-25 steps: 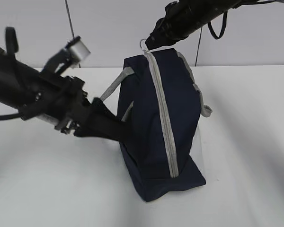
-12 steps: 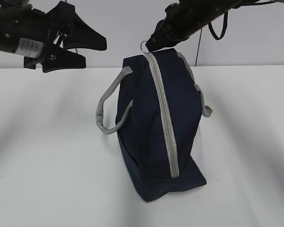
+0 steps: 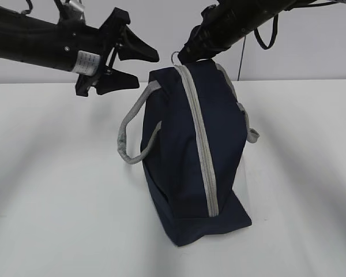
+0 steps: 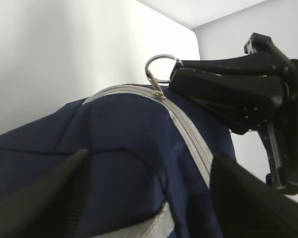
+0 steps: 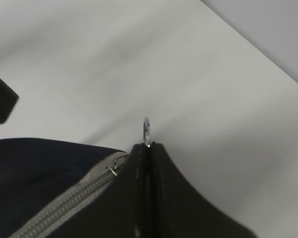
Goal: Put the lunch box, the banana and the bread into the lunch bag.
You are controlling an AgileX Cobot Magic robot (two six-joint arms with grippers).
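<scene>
The navy lunch bag (image 3: pixel 179 167) stands on the white table with its grey zipper band (image 3: pixel 199 138) closed from bottom to top. My right gripper (image 3: pixel 181 56) is shut on the metal zipper ring (image 5: pixel 146 130) at the bag's top end. In the left wrist view that ring (image 4: pixel 161 69) sticks out of the right gripper (image 4: pixel 228 94). My left gripper (image 3: pixel 145 71) hangs open in the air just left of the bag's top, with nothing between its fingers, facing the bag (image 4: pixel 114 148). The lunch box, the banana and the bread are out of view.
A grey webbing handle (image 3: pixel 127 133) loops out from the bag's left side, and another one (image 3: pixel 251 134) hangs on the right. The white table (image 3: pixel 57 202) stretches round the bag, with a pale wall (image 3: pixel 311 57) behind it.
My left gripper has moved back from beside the bag's left side, rising only a little, then moved right toward the bag's top. The right gripper has held still on the ring.
</scene>
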